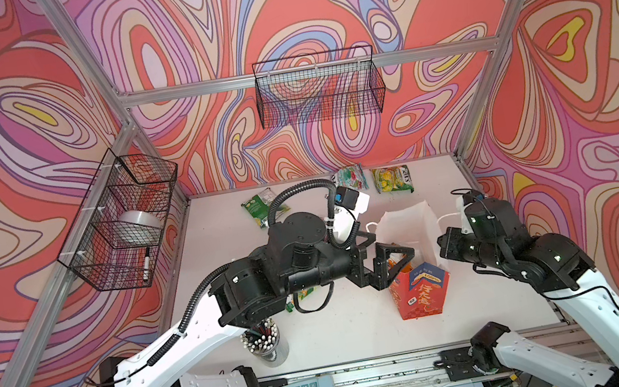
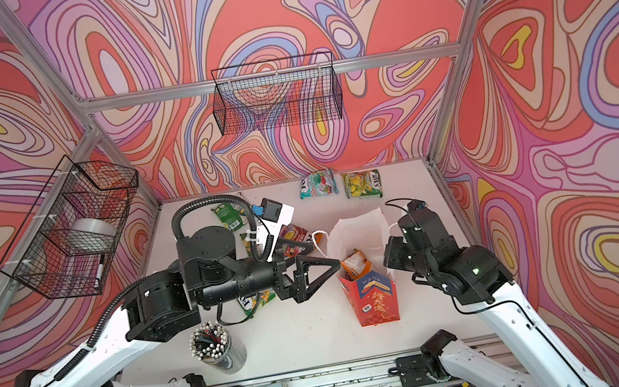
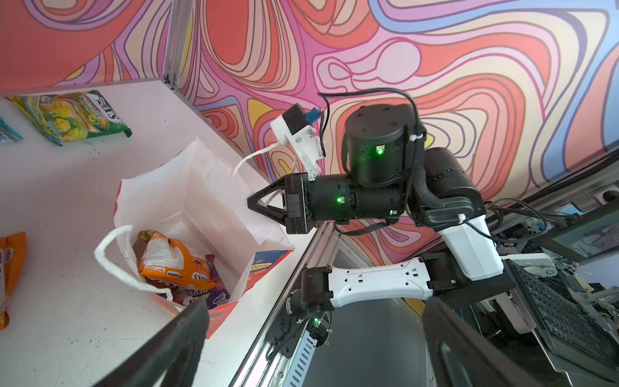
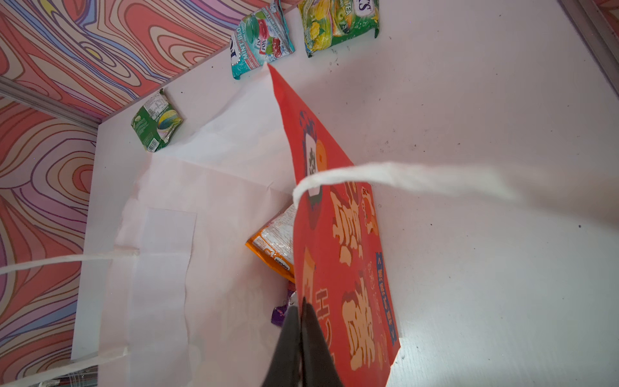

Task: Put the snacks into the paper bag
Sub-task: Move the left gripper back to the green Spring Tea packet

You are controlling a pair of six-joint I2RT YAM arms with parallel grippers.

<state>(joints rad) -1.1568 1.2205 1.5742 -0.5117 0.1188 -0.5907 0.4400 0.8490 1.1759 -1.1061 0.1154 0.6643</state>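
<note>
The paper bag [image 1: 421, 299] stands upright and open on the bench [image 1: 343, 336], a little toward 4 o'clock from its middle. The right claw [image 4: 299, 311], at the bag's 3 o'clock, is pinched together on the bag's rim, one finger against the white inside and one on the red outside. The left claw [image 2: 323, 280] hangs at the bag's 9 o'clock by the mouth, its fingers spread wide and holding nothing. Inside the bag an orange pouch [image 3: 174, 261] lies on a purple pouch [image 3: 216, 296]. At the bag's 12 o'clock, near the bench's far edge, a teal pouch [image 1: 349, 177] and a yellow-green pouch [image 1: 392, 180] lie side by side. A green pouch [image 1: 254, 203] lies at 10 o'clock, and a second orange pouch [image 2: 293, 237] lies nearer the bag that way.
</note>
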